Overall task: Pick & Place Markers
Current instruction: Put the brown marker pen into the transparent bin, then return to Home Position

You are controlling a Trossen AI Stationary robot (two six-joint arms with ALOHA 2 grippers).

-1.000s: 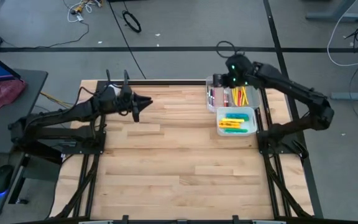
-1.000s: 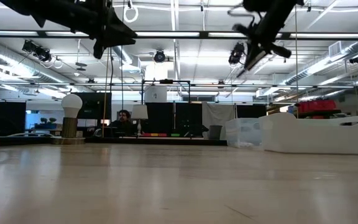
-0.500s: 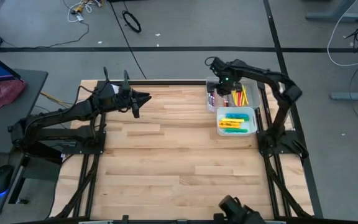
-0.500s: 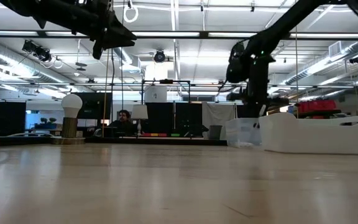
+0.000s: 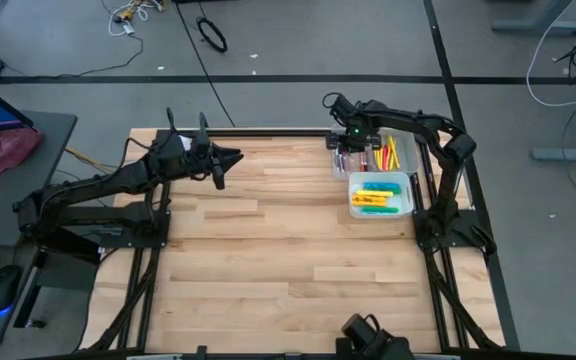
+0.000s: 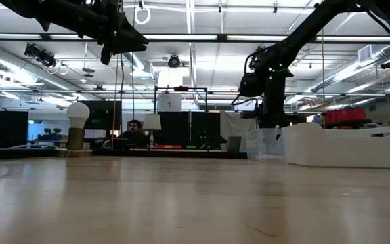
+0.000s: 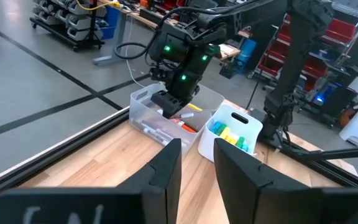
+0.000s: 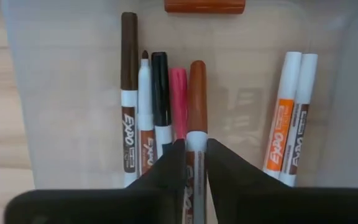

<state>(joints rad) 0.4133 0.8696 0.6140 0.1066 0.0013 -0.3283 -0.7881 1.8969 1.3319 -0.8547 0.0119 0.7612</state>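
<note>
Several thin markers lie side by side on the floor of the far clear bin. Yellow, green and cyan highlighters fill the near bin. My right gripper reaches down into the far bin, slightly open around a white marker with an orange-brown cap; it also shows in its wrist view. My left gripper hangs high over the table's far left, slightly open and empty. My right gripper has the marker's white barrel just below the orange-brown cap between its two fingers. The fingers come from above, pointing down, one on each long side. The marker lies flat on the bin's floor between a pink marker and bare floor.
Two more white markers lie at the bin's other side and an orange one at its end. The two bins stand one behind the other at the table's far right. A white ball on a grey base and a person show beyond the table.
My right gripper has swung from high above the bins down into the far bin, toward the table's left, tipping to point down over the thin markers. The left arm has kept still.
</note>
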